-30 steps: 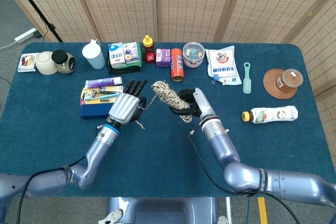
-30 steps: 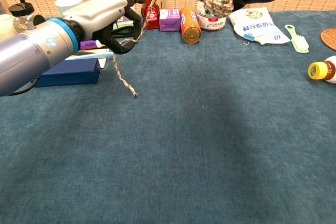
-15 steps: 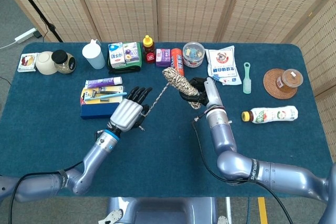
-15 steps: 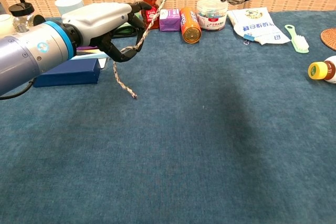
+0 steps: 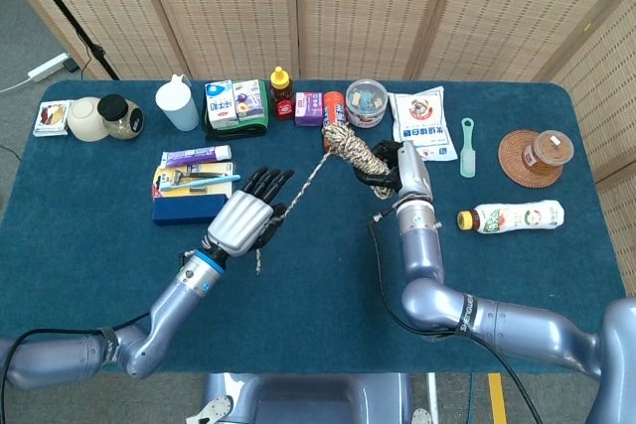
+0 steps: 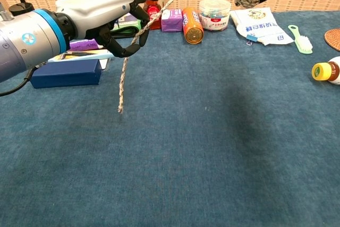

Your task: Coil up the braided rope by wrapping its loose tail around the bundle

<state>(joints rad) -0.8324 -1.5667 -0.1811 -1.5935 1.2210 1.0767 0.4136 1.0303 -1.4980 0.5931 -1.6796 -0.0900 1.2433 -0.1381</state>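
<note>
right hand has swung the rope bundle up and away toward the far row of packets, clenched round it above the table. left hand grasps the loose tail, which now runs taut on a diagonal from bundle down to those fingers, its free end dangling. the left hand looks better placed to carry the tail around the bundle.
</note>
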